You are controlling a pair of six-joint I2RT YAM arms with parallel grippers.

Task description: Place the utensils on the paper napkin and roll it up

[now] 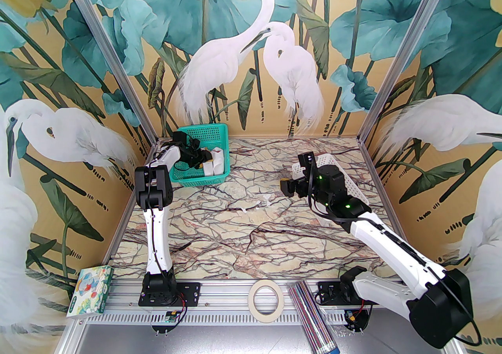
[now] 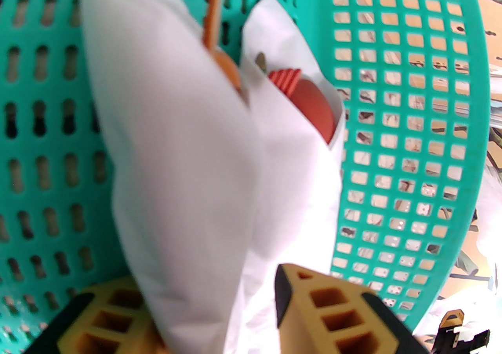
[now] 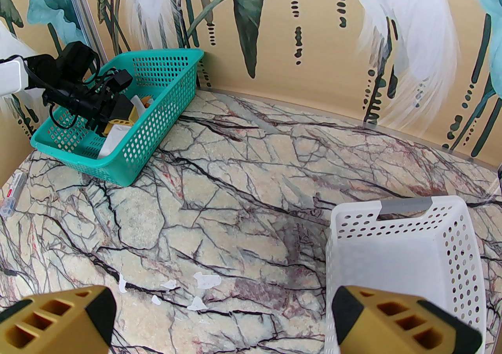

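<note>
— Teal mesh all round the left gripper (image 2: 204, 285): it is down inside the teal basket (image 2: 392, 109). What sits between its fingers?

— The paper napkin (image 2: 168, 148), rolled into a white bundle. Its near end lies between the two fingers, and it runs away from the fingertips, tilted, toward the basket wall ahead.

— Pinched?

— No. The jaws are parted. The roll leans against the finger on the left of the wrist view, and a gap shows between it and the other finger.

— And the utensils (image 2: 213, 11)?

— Wrapped inside. Orange-brown tips poke out of the roll's far end, the end away from the gripper.

— Something else white lies there.

— A second rolled bundle (image 2: 298, 195), just beside the napkin roll on the side of the right-hand finger and lying against it. A red-brown tip shows at its open end.

— The right gripper (image 3: 219, 325)?

— Spread wide, with nothing between its fingers. It hangs above the marble table (image 3: 235, 195). A white basket (image 3: 392, 223) stands just beyond its right-hand finger, and small white paper scraps (image 3: 206, 280) lie on the marble just ahead of the fingertips. The teal basket is well apart from it, ahead and to its left.
</note>
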